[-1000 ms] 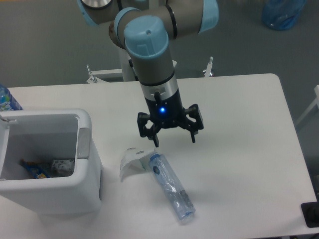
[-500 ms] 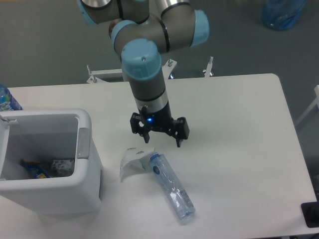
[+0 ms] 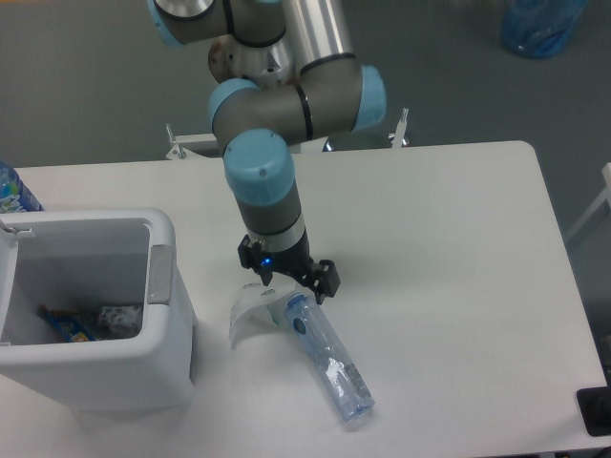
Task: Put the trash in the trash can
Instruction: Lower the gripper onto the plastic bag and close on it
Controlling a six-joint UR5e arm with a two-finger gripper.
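A crumpled translucent-white wrapper (image 3: 250, 313) lies on the white table (image 3: 449, 248) just right of the trash can. A clear crushed bottle (image 3: 329, 360) with a small blue round mark lies against it, slanting toward the front right. My gripper (image 3: 291, 289) hangs open right above the spot where wrapper and bottle meet, its fingers spread and nothing between them. The trash can (image 3: 91, 305), a white bin with a grey tab, stands at the left with some items lying inside.
A bottle with a blue-and-green label (image 3: 13, 189) peeks in at the far left edge. A bulging blue plastic bag (image 3: 540, 27) sits on the floor at the top right. A dark object (image 3: 596, 410) lies at the table's front right corner.
The gripper has moved down and to the left, from above the table's middle to just over the wrapper and the bottle's top. Wrapper and bottle have not moved.
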